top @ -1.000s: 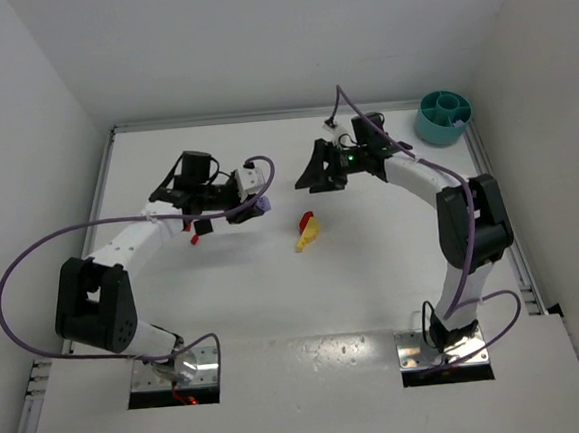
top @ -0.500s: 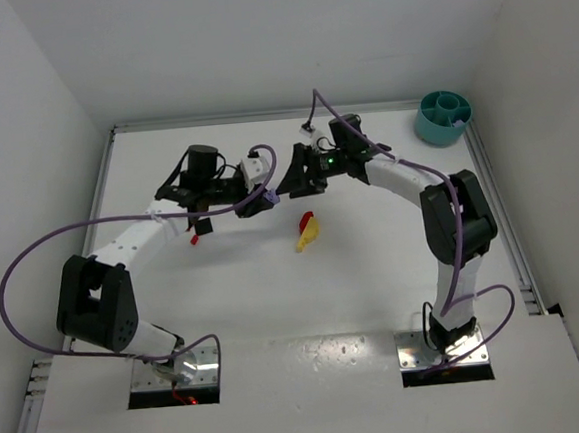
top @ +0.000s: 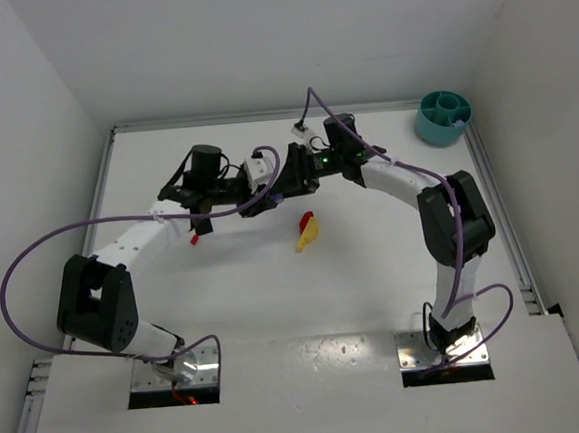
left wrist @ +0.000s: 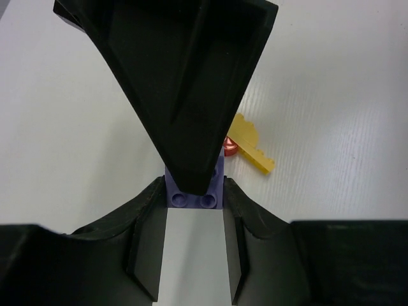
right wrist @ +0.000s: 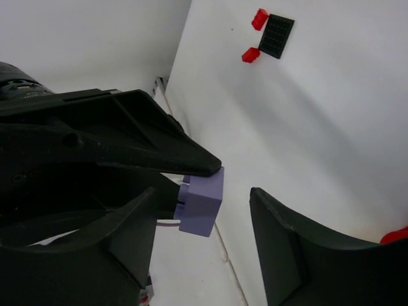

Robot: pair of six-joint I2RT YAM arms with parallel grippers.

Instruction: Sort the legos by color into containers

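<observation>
- One white counter (top: 374,270) carries all that we see.
- Two arms reach in from the near edge and meet over the middle. The left arm (top: 131,241) bends in from the left, and the right arm (top: 407,179) bends in from the right.
- At the far right corner of the counter stands the teal bowl (top: 443,117). Little walls inside split it into parts. It is well apart from both grippers.
- We see the left gripper (left wrist: 194,185) pinched tight on a purple brick (right wrist: 201,203), which sits right at its tips.
- The right gripper (right wrist: 204,191) is spread wide, with one finger on each side of that purple brick. We cannot tell if the fingers touch it.
- A yellow brick (top: 308,237) lies on the counter near the two grippers. A red brick (top: 307,217) touches its far end.
- Under the left arm lies a black brick (right wrist: 276,36). We count two more red bricks just beside it, one at its end (right wrist: 259,18) and one at its side (right wrist: 250,55).
</observation>
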